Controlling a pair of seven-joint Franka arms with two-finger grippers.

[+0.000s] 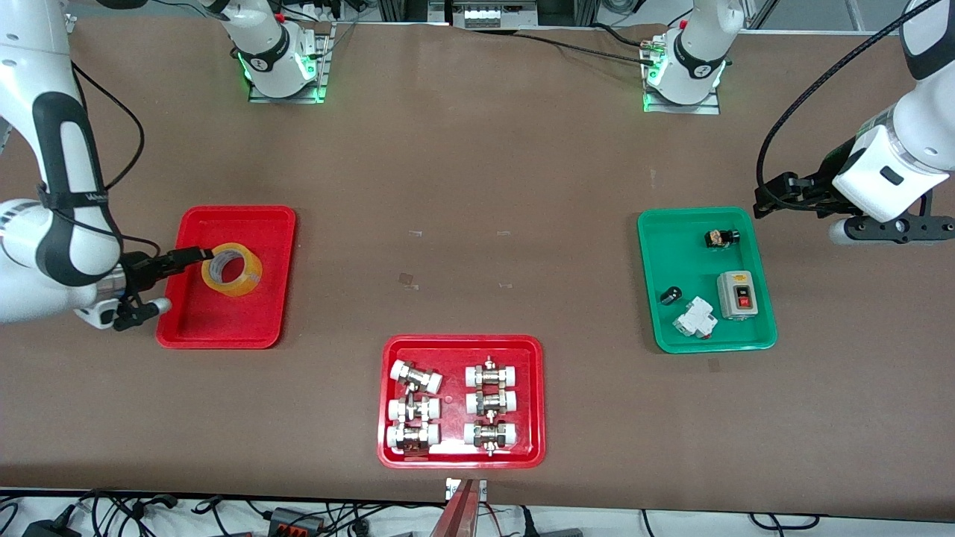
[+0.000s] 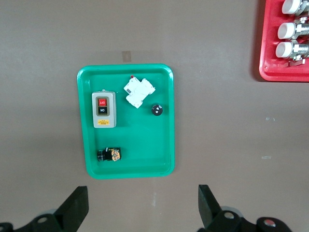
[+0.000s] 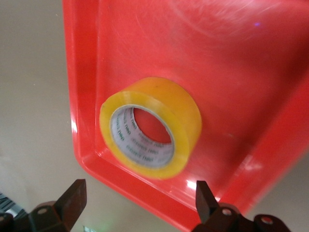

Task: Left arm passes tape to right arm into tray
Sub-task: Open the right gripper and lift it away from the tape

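The tape (image 1: pixel 232 269) sits in the tray (image 1: pixel 246 328), mid-left of frame. The right gripper (image 1: pixel 164 280), fingers spread, holds nothing just beside it. Best now: lift straight, no nudging the roll. The left gripper (image 2: pixel 142 210) waits spread over brown table (image 1: pixel 477 186), beside the green tray (image 1: pixel 656 246).

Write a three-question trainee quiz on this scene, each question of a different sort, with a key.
1. True or false: the tape lies in the plain red tray.
2. The right gripper, jaws open, is:
A. clamped on the tape
B. free of it, over the tray
C. over the green tray
3. Fill in: the left gripper waits with open jaws above the ____ tray's end of the table.

Key: 1 true; 2 B; 3 green
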